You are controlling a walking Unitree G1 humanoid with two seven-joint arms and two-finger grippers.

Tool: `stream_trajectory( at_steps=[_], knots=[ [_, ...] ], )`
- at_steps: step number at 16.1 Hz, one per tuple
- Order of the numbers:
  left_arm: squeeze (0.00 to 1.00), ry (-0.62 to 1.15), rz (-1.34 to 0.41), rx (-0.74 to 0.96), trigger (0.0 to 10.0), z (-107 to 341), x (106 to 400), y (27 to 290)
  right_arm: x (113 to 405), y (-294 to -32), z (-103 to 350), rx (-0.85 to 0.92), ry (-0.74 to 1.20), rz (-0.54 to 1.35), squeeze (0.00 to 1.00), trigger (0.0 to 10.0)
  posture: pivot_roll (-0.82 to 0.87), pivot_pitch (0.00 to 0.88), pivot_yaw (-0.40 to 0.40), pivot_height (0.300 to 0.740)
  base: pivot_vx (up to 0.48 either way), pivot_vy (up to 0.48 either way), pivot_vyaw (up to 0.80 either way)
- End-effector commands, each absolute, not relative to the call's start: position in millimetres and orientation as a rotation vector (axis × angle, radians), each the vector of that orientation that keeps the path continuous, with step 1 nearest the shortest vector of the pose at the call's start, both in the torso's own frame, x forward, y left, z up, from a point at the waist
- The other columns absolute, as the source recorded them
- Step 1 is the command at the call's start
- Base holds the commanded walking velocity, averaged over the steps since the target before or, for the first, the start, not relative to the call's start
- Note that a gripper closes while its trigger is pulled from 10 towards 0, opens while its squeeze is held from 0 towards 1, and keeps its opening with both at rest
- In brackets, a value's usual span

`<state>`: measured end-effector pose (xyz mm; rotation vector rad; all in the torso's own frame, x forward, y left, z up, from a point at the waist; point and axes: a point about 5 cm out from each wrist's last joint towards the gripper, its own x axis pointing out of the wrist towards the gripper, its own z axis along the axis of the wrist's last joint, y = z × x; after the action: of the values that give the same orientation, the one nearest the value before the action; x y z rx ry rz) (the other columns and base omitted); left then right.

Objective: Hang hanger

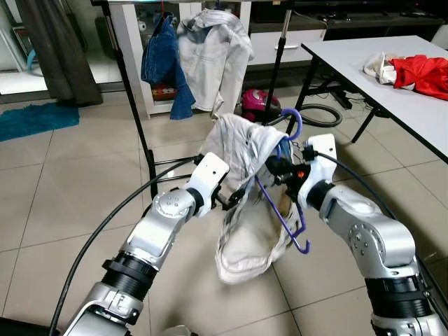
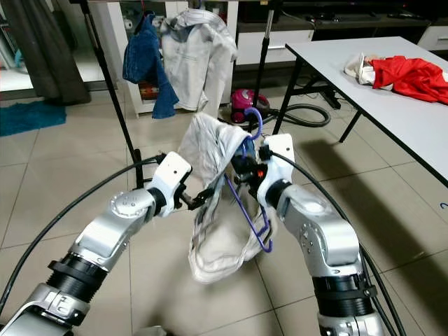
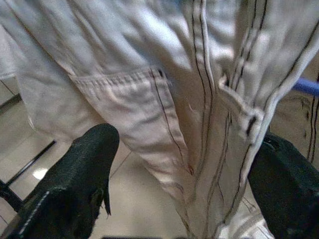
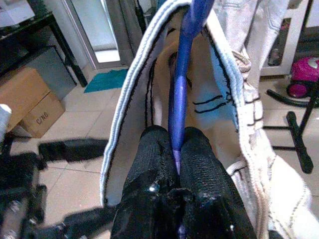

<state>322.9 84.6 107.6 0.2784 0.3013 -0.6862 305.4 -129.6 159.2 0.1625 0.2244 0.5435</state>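
Right gripper (image 4: 175,149): both black fingers pressed together on the purple hanger (image 1: 287,210), clamping its bar just below the neck. Left gripper (image 3: 184,164): fingers spread wide apart, one on each side of a fold of the pale garment (image 1: 245,203), with the cloth lying against the right finger.

The hanger is held in mid-air between the two arms, above the tiled floor (image 1: 63,189), its hook (image 1: 297,122) pointing upward. The garment is draped over it and hides most of the frame; only the hook, one sloping bar and the lower corner can be seen. In the left wrist view a short length of purple shows behind the cloth at one edge.

Behind, a black clothes rack (image 1: 133,91) carries a blue denim item (image 1: 162,59) and a light jacket (image 1: 217,56); its top rail is cut off by the frame edge. A pink vacuum cleaner (image 1: 257,103) sits on the floor beyond the garment, partly hidden by it. To the robot's right stands a white table (image 1: 392,91) with red cloth (image 1: 420,73) on it
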Motion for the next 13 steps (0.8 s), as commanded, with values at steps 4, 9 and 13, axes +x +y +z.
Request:
stream_trajectory(
  at_steps=[4,9,13],
  knots=[
    [0.0,0.25,-0.715,0.203,0.0,111,326,74,307,-125,185,0.175,0.125,0.58,0.0,10.0,0.08,0.0,-0.043,0.74,0.0,0.0,0.0],
    [0.0,0.155,-0.681,0.249,0.0,126,331,84,307,-126,184,0.139,0.131,0.582,0.0,10.0,0.07,0.0,-0.046,0.74,0.0,0.0,0.0],
    [0.0,0.157,-0.648,0.245,0.0,127,332,93,309,-126,186,0.135,0.125,0.586,0.0,10.0,0.08,0.0,-0.051,0.74,0.0,0.0,0.0]
  ],
)
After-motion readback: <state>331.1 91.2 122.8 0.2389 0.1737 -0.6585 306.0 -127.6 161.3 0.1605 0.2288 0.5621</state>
